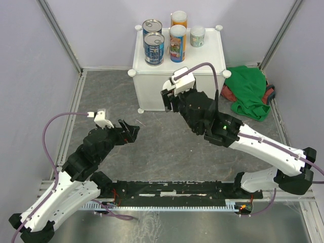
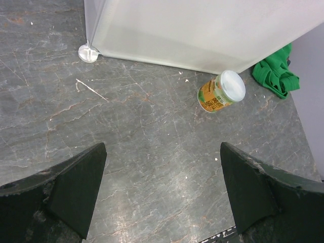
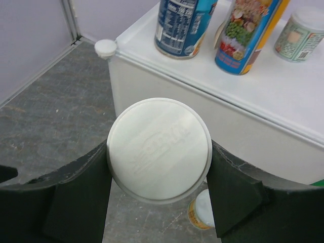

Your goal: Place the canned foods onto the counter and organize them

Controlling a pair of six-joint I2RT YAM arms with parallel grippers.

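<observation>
Your right gripper [image 3: 158,162] is closed on a can [image 3: 159,136]. Its dark, matte fingers [image 3: 76,197] press on both sides. Only the lid of that can shows: round, pale, embossed. It hangs just in front of the counter [image 3: 283,96], near the front left knob [image 3: 106,48] and above the floor [image 2: 126,126].

Your left gripper [image 2: 162,152] stands wide, with nothing between its wedge-shaped fingers, over grey, veined stone.

Count: seven cans.
- One is held, as above.
- Five stand upright on the counter's smooth white top:
  - a rear blue can [image 1: 152,25] and a front blue can [image 1: 154,48], both with silver tops
  - a tall orange can [image 1: 178,19]
  - a tall pictured can [image 1: 177,43]
  - a short pale can [image 1: 197,36]
- One is a floor can [image 2: 221,91] with an orange label and pale lid, just beside the counter's front wall. I cannot tell whether it stands or lies.

In the top view your right arm covers the floor can. A crumpled green cloth [image 1: 250,91] lies right of the counter.
</observation>
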